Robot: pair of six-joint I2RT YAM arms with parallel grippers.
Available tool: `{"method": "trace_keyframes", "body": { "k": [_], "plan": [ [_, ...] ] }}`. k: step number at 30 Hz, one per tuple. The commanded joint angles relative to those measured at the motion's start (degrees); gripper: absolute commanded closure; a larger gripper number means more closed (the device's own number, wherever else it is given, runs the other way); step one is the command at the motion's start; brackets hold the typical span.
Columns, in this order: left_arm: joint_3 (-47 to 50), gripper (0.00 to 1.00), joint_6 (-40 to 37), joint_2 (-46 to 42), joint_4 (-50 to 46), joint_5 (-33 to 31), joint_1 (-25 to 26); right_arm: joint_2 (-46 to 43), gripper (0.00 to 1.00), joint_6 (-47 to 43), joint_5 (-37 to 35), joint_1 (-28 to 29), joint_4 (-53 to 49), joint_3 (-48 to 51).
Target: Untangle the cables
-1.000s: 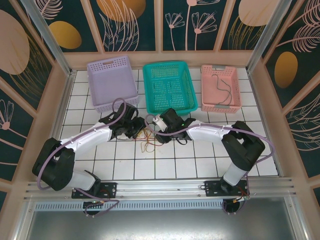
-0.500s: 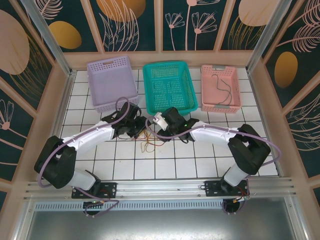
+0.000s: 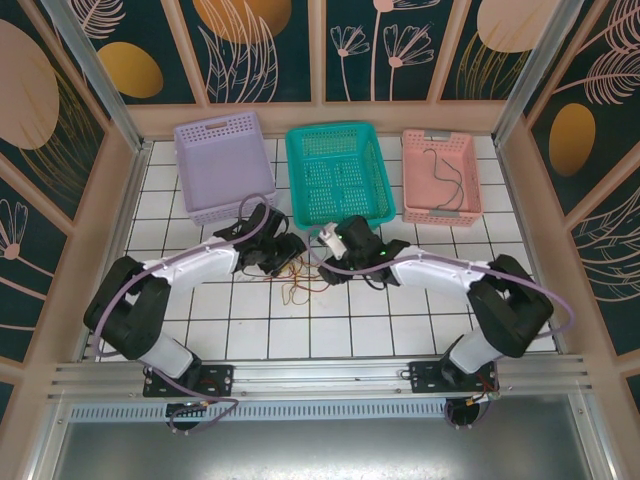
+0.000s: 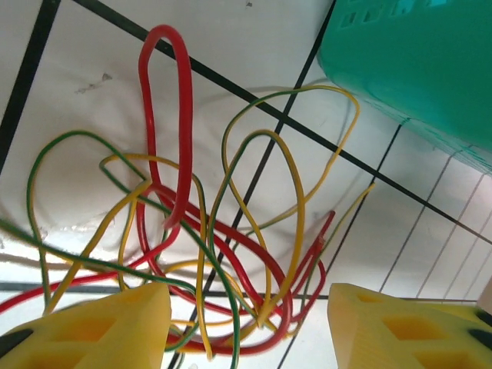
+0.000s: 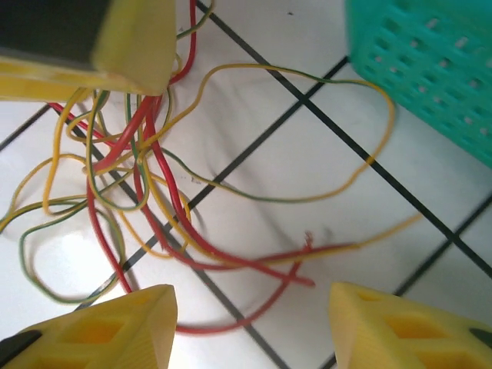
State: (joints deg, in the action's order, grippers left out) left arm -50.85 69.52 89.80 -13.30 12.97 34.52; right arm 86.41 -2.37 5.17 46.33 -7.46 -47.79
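Observation:
A tangle of thin red, yellow and green cables point(image 3: 296, 282) lies on the white tiles in front of the teal basket. My left gripper point(image 3: 284, 254) hangs over its left side, open, and the loops of the cables point(image 4: 231, 254) spread between and beyond its yellow fingers point(image 4: 100, 327). From the right, my right gripper point(image 3: 326, 264) stands open over the cables point(image 5: 192, 238), a red end lying loose between its fingers point(image 5: 407, 327). The left gripper's yellow finger point(image 5: 123, 38) hangs over the tangle's far side. A dark cable point(image 3: 444, 172) lies in the pink basket.
Three baskets stand in a row at the back: lilac point(image 3: 224, 167), teal point(image 3: 339, 172) and pink point(image 3: 439, 205). The teal basket's corner point(image 4: 415, 61) is close to both grippers, and its wall point(image 5: 430, 69) stands at the right. Open tiles lie nearer the arm bases.
Both arms have shifted a little to the right over the tangle. Both grippers stay open, and the cables lie much as before.

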Motion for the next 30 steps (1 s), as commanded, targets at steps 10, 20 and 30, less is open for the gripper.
{"method": "trace_keyframes", "body": {
  "k": [10,20,30],
  "plan": [
    [-3.02,0.53,-6.10,6.52,-1.69,-2.03,3.15,-11.37,0.44,18.78,4.15,-0.60,-0.01,7.06],
    [0.71,1.00,0.88,-3.83,-0.50,-3.24,4.13,-12.36,0.51,33.79,16.40,-7.64,-0.94,8.87],
    [5.53,1.00,9.09,-12.85,2.52,1.69,4.08,-14.93,0.46,54.00,26.02,-10.64,7.63,14.58]
  ]
}}
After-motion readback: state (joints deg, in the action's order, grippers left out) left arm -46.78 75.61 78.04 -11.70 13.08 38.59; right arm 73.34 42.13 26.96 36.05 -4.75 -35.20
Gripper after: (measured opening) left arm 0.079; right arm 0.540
